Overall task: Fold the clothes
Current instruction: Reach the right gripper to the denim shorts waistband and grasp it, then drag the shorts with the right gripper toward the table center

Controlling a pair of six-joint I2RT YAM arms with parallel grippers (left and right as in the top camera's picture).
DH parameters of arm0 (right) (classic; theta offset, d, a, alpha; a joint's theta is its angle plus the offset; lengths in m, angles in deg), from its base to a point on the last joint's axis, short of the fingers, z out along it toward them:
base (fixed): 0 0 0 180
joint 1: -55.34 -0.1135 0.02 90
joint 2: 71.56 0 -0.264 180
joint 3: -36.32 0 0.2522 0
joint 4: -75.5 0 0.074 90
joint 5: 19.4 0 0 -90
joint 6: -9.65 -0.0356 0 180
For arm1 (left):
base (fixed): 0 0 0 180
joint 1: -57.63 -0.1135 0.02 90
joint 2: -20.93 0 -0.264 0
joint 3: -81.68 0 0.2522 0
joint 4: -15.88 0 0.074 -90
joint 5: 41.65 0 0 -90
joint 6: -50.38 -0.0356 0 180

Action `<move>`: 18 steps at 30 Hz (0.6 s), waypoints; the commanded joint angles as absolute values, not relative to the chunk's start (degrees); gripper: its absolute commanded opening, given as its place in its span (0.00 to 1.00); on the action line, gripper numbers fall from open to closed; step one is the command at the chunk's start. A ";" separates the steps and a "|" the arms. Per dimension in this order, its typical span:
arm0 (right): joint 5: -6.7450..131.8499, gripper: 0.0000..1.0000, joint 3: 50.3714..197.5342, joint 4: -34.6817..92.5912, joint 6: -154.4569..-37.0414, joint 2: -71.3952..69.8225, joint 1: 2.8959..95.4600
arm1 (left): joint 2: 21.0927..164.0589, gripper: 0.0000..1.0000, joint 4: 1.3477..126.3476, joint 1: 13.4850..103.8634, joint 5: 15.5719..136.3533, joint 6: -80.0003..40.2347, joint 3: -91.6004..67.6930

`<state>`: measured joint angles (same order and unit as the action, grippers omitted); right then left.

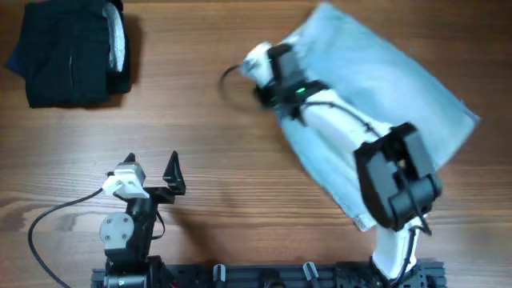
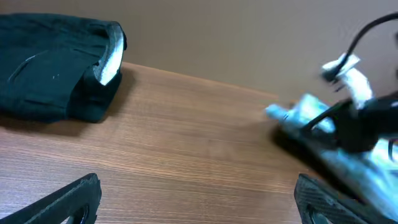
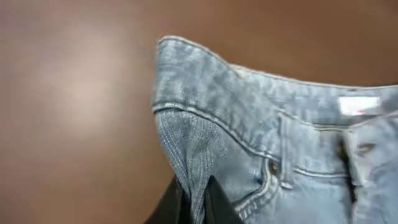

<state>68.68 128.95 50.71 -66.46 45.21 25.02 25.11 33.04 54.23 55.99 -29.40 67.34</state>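
The light blue denim shorts (image 1: 384,88) lie at the right of the wooden table, under my right arm. My right gripper (image 1: 264,76) is at their left edge, shut on a fold of the denim. In the right wrist view the black fingers (image 3: 198,202) pinch the side seam below the waistband (image 3: 249,87), which hangs lifted off the table. The shorts also show at the right of the left wrist view (image 2: 348,155). My left gripper (image 1: 152,170) is open and empty near the front left, its fingers (image 2: 193,199) wide apart over bare wood.
A black folded garment with a white-grey lining (image 1: 72,52) lies at the back left corner; it also shows in the left wrist view (image 2: 56,74). A black cable (image 1: 48,232) loops at the front left by the left arm's base.
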 commanded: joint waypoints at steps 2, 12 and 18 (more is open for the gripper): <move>60.99 0.04 129.76 45.34 -56.32 43.70 13.89 | 24.74 1.00 33.30 54.29 57.03 -28.92 67.58; 46.15 0.11 129.76 43.02 -56.10 42.96 5.85 | 24.74 1.00 33.30 54.29 57.03 -28.92 67.58; 54.85 0.95 129.80 39.74 -72.56 24.84 9.10 | 24.74 1.00 33.30 54.29 57.03 -28.92 67.58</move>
